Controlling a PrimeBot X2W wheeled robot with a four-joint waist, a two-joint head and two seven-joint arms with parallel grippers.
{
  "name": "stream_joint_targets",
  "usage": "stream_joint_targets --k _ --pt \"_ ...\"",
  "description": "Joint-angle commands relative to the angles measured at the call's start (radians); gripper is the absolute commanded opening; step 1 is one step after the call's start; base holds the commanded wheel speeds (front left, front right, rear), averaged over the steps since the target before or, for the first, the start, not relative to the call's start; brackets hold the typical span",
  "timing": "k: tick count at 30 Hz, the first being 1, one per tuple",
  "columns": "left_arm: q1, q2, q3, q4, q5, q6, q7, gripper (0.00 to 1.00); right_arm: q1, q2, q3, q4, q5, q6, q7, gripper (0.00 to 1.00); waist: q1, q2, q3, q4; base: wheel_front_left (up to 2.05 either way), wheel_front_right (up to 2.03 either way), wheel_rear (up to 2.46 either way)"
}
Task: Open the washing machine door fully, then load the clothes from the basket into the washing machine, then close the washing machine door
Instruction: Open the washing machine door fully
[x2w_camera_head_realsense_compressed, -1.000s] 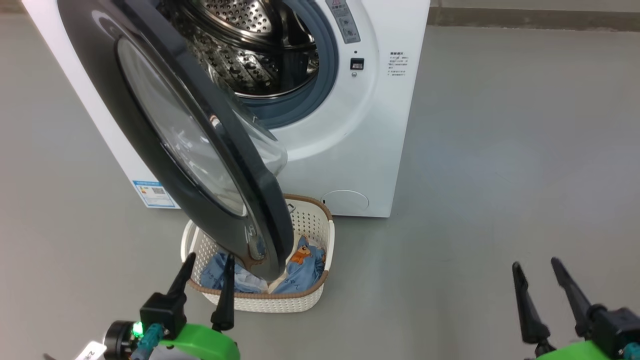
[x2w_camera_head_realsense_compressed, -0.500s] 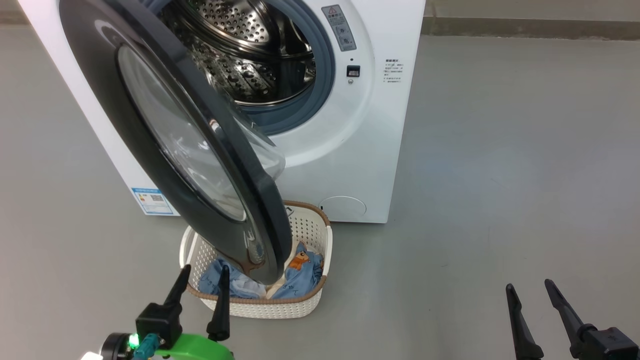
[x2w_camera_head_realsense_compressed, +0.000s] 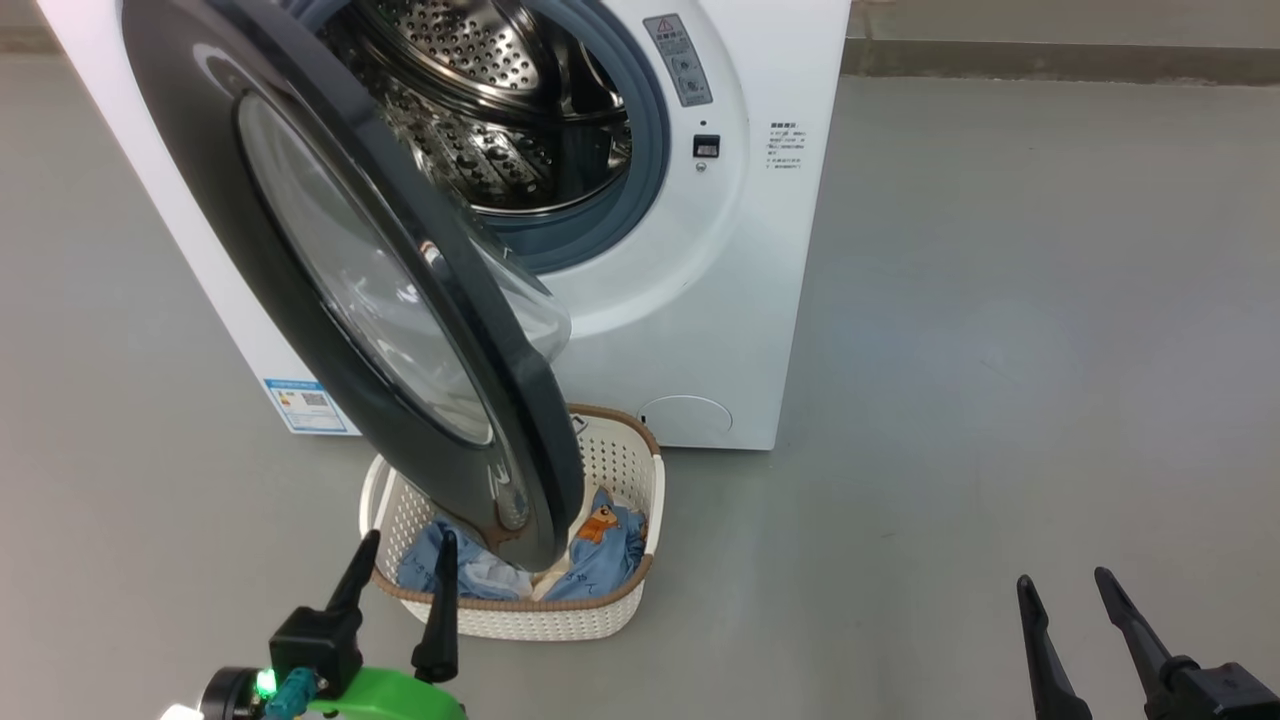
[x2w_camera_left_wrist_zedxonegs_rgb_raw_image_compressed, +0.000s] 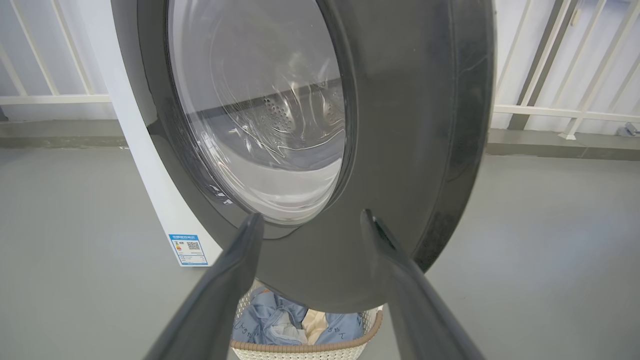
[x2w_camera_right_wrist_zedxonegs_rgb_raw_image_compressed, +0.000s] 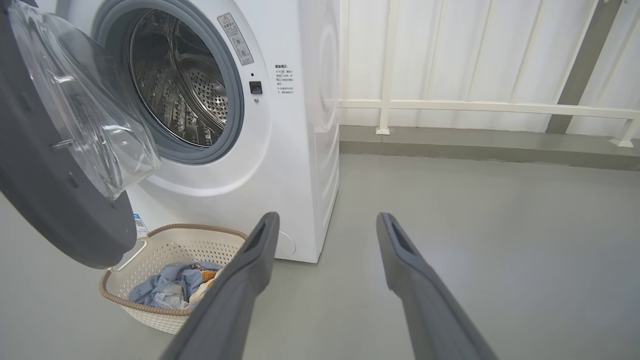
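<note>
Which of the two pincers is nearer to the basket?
The left pincer, open and pointing at the lower part of the washing machine door, with the basket lower down; the right pincer stands far aside.

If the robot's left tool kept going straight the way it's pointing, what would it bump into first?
Most likely the washing machine door. The left tool is open and points at the lower part of the door's black ring. Depth is hard to judge, though.
</note>
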Motion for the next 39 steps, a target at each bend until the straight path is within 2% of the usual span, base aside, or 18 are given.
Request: stream_joint_targets --k 1,2,13,20,31,35,39 --pt "-0.008 0.016 0.032 -0.014 -0.012 -0.009 -0.009 0.66 -0.011 -0.009 0.021 -0.019 0.011 0.002 -0.014 1.00 0.0000 0.0000 -0.001 0.000 0.00 0.00 0.00" --pt "-0.009 0.016 0.031 -0.005 -0.016 -0.012 -0.009 0.00 -0.011 -0.009 0.021 -0.019 0.013 0.002 -0.014 1.00 0.0000 0.0000 -0.002 -0.001 0.00 0.00 0.00" --pt "-0.033 0.016 0.048 0.001 -0.058 -0.015 -0.009 0.00 -0.019 -0.009 0.027 -0.021 0.014 0.002 -0.015 1.00 0.0000 0.0000 0.006 -0.006 0.00 0.00 0.00" --pt "-0.056 0.017 0.108 -0.043 -0.093 -0.008 -0.009 0.00 -0.028 -0.009 0.034 -0.018 0.017 0.002 -0.014 1.00 0.0000 0.0000 0.018 -0.010 0.00 0.00 0.00" --pt "-0.172 0.043 0.174 -0.203 -0.023 0.042 -0.009 0.00 -0.047 -0.009 0.048 -0.013 0.018 0.002 -0.012 1.00 0.0000 0.0000 0.040 -0.011 0.00 0.00 0.00" --pt "-0.237 0.046 0.158 -0.284 0.018 0.064 -0.009 0.00 -0.053 -0.009 0.056 -0.011 0.014 0.002 -0.011 1.00 0.0000 0.0000 0.043 -0.010 0.00 0.00 0.00" --pt "-0.296 0.037 0.104 -0.357 0.037 0.067 0.007 0.00 -0.057 -0.009 0.066 -0.009 0.014 0.002 -0.011 1.00 0.0000 0.0000 0.042 -0.011 0.00 0.00 0.00"
